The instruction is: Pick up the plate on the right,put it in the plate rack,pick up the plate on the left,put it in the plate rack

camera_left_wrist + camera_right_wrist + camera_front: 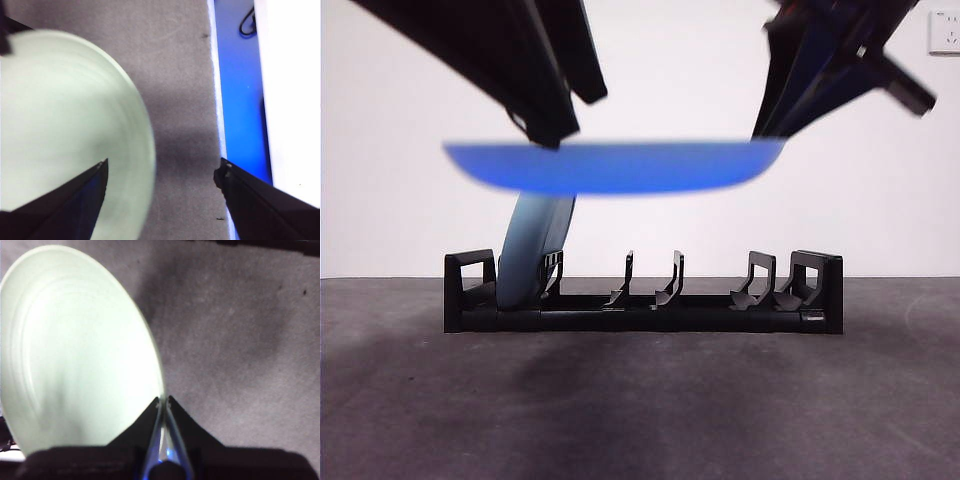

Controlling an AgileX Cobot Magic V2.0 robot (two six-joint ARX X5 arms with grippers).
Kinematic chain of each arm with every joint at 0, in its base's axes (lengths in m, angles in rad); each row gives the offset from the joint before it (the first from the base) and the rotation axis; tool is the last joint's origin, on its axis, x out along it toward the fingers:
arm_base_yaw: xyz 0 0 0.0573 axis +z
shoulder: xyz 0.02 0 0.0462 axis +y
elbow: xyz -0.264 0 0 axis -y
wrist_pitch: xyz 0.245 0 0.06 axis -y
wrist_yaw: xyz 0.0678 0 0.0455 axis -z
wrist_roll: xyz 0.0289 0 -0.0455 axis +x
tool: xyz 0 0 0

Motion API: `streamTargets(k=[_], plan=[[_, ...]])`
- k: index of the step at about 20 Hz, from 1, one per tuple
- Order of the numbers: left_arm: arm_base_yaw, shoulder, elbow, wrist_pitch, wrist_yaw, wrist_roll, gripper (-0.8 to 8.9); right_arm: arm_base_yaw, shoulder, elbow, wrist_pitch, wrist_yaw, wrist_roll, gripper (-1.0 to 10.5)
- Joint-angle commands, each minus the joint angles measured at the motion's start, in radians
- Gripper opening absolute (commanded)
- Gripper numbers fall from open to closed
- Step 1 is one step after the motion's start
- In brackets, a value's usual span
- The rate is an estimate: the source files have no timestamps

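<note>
We held the plate (615, 167) flat in the right claw (164, 402), pinched shut on its rim at one end, high above the table. The left claw (162, 172) stood wide at the plate's far edge, gripping nothing. A second plate (532, 250) already leaned in the end slot on that side. The free slots lay farther ahead of our claw, so we judged the plate had to tip upright, rim down, before descending.
</note>
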Motion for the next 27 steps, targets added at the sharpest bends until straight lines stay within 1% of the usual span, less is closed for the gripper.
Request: streamTargets(k=[1,4,8,9,12,15,18,22,23,25,26,27], plan=[[-0.003,0.019,-0.006,0.003,0.002,0.005,3.28,0.000,-0.040,-0.004,-0.005,-0.006,-0.012,-0.1],[-0.003,0.035,-0.006,0.006,0.002,0.005,2.35,0.000,-0.077,-0.004,-0.015,-0.006,-0.013,-0.1],[-0.003,0.042,-0.006,0.014,0.002,0.005,0.21,0.000,-0.107,-0.004,-0.030,-0.006,-0.013,-0.1],[-0.003,0.042,-0.006,0.016,0.001,0.005,-0.18,0.000,-0.113,-0.004,-0.034,-0.006,-0.017,-0.1],[-0.003,0.042,-0.006,0.025,-0.005,0.005,-0.09,0.000,-0.121,-0.004,-0.048,-0.006,-0.020,-0.1],[-0.003,0.042,-0.006,0.028,-0.035,0.005,-0.09,0.000,-0.126,-0.004,-0.055,-0.006,-0.027,-0.1],[-0.003,0.042,-0.006,0.029,-0.033,0.005,-0.09,0.000,-0.133,-0.004,-0.050,-0.006,-0.037,-0.1],[-0.003,0.042,-0.006,0.045,-0.032,0.004,-0.09,-0.002,-0.153,-0.004,-0.021,-0.004,-0.046,0.3],[-0.003,0.042,-0.006,0.052,-0.032,0.005,-0.09,-0.006,-0.159,-0.004,-0.006,-0.004,-0.046,0.8],[-0.003,0.042,-0.006,0.078,-0.026,0.005,-0.09,-0.023,-0.180,-0.003,0.034,-0.004,-0.046,3.1],[-0.003,0.042,-0.006,0.104,-0.023,0.004,-0.09,-0.037,-0.199,-0.001,0.059,-0.004,-0.046,4.8],[-0.003,0.042,-0.006,0.134,-0.024,0.004,-0.09,-0.053,-0.219,0.004,0.079,-0.004,-0.045,6.1]])
